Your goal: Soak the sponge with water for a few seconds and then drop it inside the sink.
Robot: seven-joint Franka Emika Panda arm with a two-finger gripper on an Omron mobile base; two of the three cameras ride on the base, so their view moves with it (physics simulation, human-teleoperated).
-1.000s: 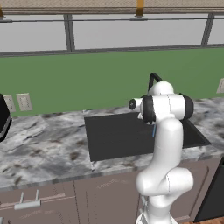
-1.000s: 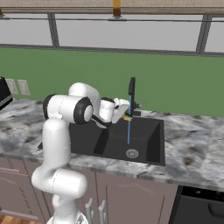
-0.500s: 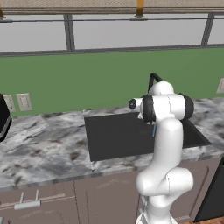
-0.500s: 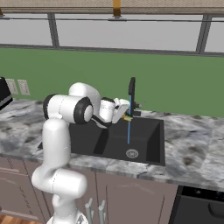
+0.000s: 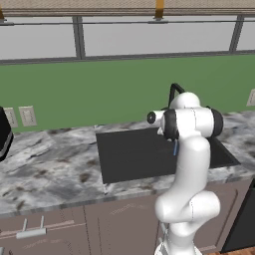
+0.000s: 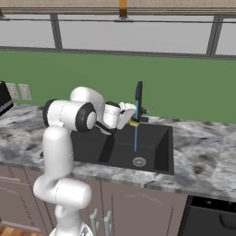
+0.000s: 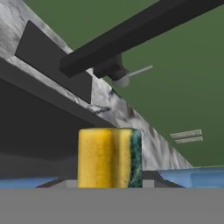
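Note:
My gripper point(image 6: 130, 120) reaches out level over the back of the sink point(image 6: 156, 150), a dark basin with a silver drain point(image 6: 138, 161). It is shut on the sponge point(image 6: 133, 123), whose yellow body and green layer point(image 7: 109, 156) show in the hand view. The black faucet point(image 6: 138, 94) stands just behind, and its spout point(image 7: 140, 30) crosses above the sponge. The water point(image 6: 135, 138) falls as a thin blue stream from the spout down into the basin. In the left base view my arm covers the gripper, and a short bit of the water point(image 5: 175, 148) shows.
Marble counter point(image 5: 45, 164) runs on both sides of the sink. Two wall outlets point(image 5: 27, 115) and a dark appliance point(image 5: 4, 134) are at the far left. A black appliance front point(image 6: 212, 216) sits under the counter at the right.

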